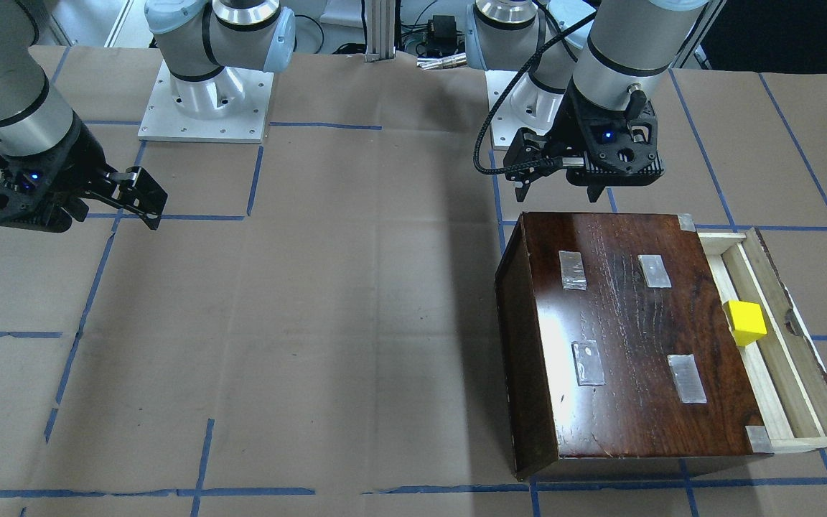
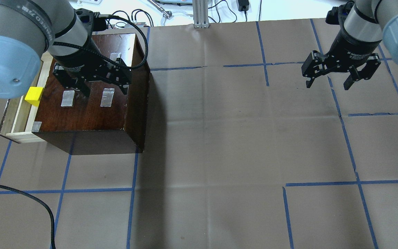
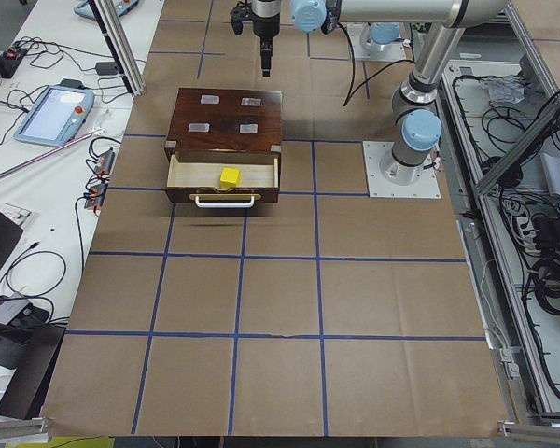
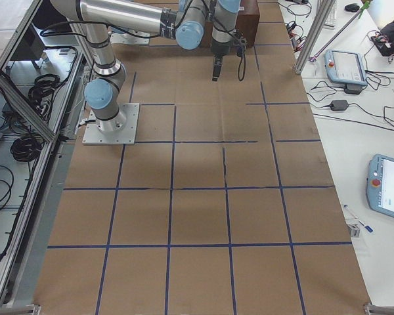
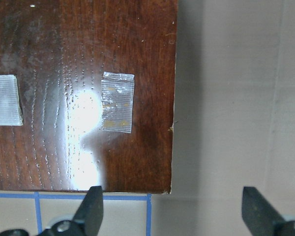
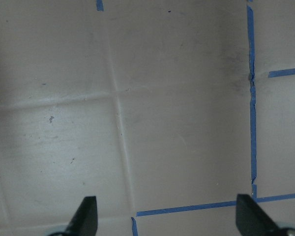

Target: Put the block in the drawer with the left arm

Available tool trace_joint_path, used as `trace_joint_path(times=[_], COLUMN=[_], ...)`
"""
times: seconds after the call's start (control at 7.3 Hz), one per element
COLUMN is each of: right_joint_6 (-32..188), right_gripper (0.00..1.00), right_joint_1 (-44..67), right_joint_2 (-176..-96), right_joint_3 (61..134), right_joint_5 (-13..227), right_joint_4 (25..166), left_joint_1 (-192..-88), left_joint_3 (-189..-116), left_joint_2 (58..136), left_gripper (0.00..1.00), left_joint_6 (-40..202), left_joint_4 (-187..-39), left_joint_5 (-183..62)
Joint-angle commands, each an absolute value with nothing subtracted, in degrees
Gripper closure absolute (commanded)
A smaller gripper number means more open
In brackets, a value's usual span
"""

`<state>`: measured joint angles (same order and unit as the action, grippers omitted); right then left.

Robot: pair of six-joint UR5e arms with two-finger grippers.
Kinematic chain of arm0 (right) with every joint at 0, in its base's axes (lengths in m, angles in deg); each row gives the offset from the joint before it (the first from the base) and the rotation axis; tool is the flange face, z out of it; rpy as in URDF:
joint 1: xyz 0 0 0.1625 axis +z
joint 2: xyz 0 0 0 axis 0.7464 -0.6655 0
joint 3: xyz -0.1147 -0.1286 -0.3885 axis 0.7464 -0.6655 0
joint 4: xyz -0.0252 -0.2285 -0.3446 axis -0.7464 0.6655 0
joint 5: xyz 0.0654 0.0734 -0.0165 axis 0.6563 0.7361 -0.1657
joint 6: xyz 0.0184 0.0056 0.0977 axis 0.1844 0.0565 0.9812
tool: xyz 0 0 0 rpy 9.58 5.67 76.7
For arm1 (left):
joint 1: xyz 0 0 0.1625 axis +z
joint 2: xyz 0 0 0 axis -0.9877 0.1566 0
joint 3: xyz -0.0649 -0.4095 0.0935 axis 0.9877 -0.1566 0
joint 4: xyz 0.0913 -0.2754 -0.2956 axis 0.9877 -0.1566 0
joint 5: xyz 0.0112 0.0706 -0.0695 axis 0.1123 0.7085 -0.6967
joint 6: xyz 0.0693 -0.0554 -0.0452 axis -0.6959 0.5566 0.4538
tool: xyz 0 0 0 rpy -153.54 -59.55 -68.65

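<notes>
The yellow block (image 1: 745, 323) lies in the open drawer (image 1: 779, 373), about midway along its pale tray; it also shows in the overhead view (image 2: 34, 95) and the exterior left view (image 3: 229, 177). The drawer sticks out of the glossy dark-brown box (image 1: 636, 337) on the robot's left. My left gripper (image 1: 559, 192) is open and empty. It hovers above the box's top (image 2: 88, 110), near the edge on the robot's side, apart from the block. Its wrist view shows the box's corner (image 5: 64, 98) between spread fingertips (image 5: 93, 206). My right gripper (image 2: 328, 83) is open and empty, far off above the bare table.
Brown paper with a blue tape grid (image 2: 199, 188) covers the table. The two arm bases (image 1: 205, 108) stand at the robot's edge. A loose black cable (image 2: 29, 199) hangs from the left arm. Side benches hold tablets (image 3: 51, 112) and cables.
</notes>
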<state>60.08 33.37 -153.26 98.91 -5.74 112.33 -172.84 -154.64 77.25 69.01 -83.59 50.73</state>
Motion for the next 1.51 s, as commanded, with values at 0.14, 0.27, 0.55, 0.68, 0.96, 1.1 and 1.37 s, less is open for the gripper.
trace_joint_path(times=[0.14, 0.27, 0.55, 0.68, 0.96, 1.1, 1.37], right_joint_6=[60.1, 60.2, 60.2, 60.1, 60.1, 60.2, 60.2], right_gripper=[0.0, 0.0, 0.0, 0.0, 0.0, 0.0, 0.0], right_joint_1=[33.4, 33.4, 33.4, 33.4, 33.4, 33.4, 33.4], right_joint_2=[-153.3, -153.3, -153.3, -153.3, -153.3, -153.3, -153.3], right_joint_3=[98.9, 98.9, 98.9, 98.9, 98.9, 98.8, 98.9], right_joint_5=[-5.7, -5.7, -5.7, -5.7, -5.7, -5.7, -5.7], right_joint_4=[112.3, 112.3, 112.3, 112.3, 112.3, 112.3, 112.3], left_joint_1=[-172.8, -172.8, -172.9, -172.9, -173.0, -173.0, -173.0], left_joint_3=[-153.9, -153.8, -153.9, -154.2, -153.9, -153.9, -154.0], left_joint_2=[77.1, 76.9, 76.2, 75.9, 75.8, 76.0, 76.1], left_gripper=[0.01, 0.01, 0.01, 0.01, 0.01, 0.01, 0.01], left_joint_6=[69.0, 69.0, 68.7, 68.6, 68.5, 68.7, 68.9], left_joint_4=[-83.6, -83.6, -84.3, -84.4, -84.5, -84.5, -84.5], left_joint_5=[51.4, 51.3, 51.4, 51.4, 54.4, 54.3, 54.0])
